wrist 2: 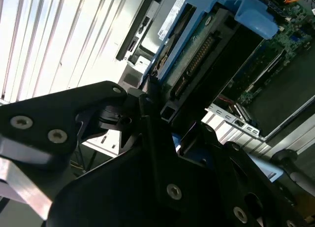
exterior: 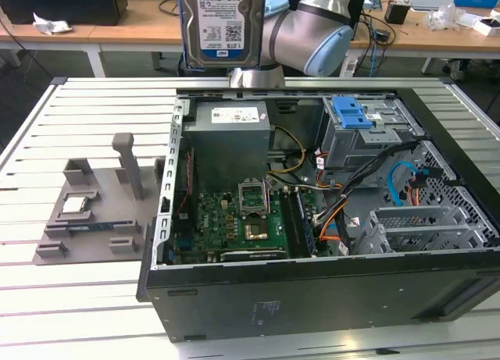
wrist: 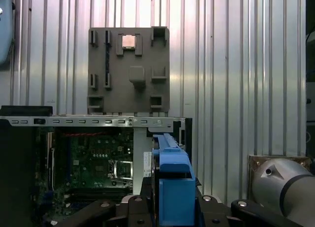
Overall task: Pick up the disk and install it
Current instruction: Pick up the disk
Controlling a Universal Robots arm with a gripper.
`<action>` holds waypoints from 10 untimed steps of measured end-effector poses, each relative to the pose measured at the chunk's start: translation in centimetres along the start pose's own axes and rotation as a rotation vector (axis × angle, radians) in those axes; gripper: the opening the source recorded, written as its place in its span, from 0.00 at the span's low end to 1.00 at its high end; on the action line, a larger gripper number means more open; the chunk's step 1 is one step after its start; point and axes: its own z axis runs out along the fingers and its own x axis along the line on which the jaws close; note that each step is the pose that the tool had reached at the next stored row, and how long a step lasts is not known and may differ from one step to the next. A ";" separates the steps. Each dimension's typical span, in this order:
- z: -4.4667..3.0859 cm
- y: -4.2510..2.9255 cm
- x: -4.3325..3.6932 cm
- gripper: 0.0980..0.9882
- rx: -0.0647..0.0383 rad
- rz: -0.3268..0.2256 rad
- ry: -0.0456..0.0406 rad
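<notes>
1. The disk [exterior: 221, 23] hangs in the air above the far edge of the table [exterior: 78, 297]. It stands upright, and its white-and-blue label faces the exterior view.
2. In both wrist views its blue carrier frame [wrist: 172, 175] runs along the edges of the drive, and the connector end [wrist 2: 197, 59] shows in the second wrist view.
3. The gripper [wrist 2: 156, 101] is clenched on the disk. Its black fingers [wrist: 142, 195] press on the two sides of the blue frame.
4. The silver arm [exterior: 312, 32] with its light blue cap is just behind the disk, on the exterior view's right of it.
5. Below the disk lies the open computer case [exterior: 312, 297], which takes the middle of the table and reaches toward the edge on the exterior view's right.
6. Inside the case the green motherboard [exterior: 234, 219] lies flat. The grey drive bay [exterior: 355, 133] with a blue top sits at the far side.
7. A grey parts holder [exterior: 94, 212] lies on the table beside the case, toward the edge on the exterior view's left. A small square chip [exterior: 76, 204] rests in one of its pockets.
</notes>
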 end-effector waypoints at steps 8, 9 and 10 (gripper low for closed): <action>-0.19 -4.86 0.07 0.30 -0.001 0.000 0.0000; -0.21 -5.32 0.08 0.30 -0.001 0.000 0.0000; -0.23 -5.94 0.09 0.30 -0.002 0.000 0.0000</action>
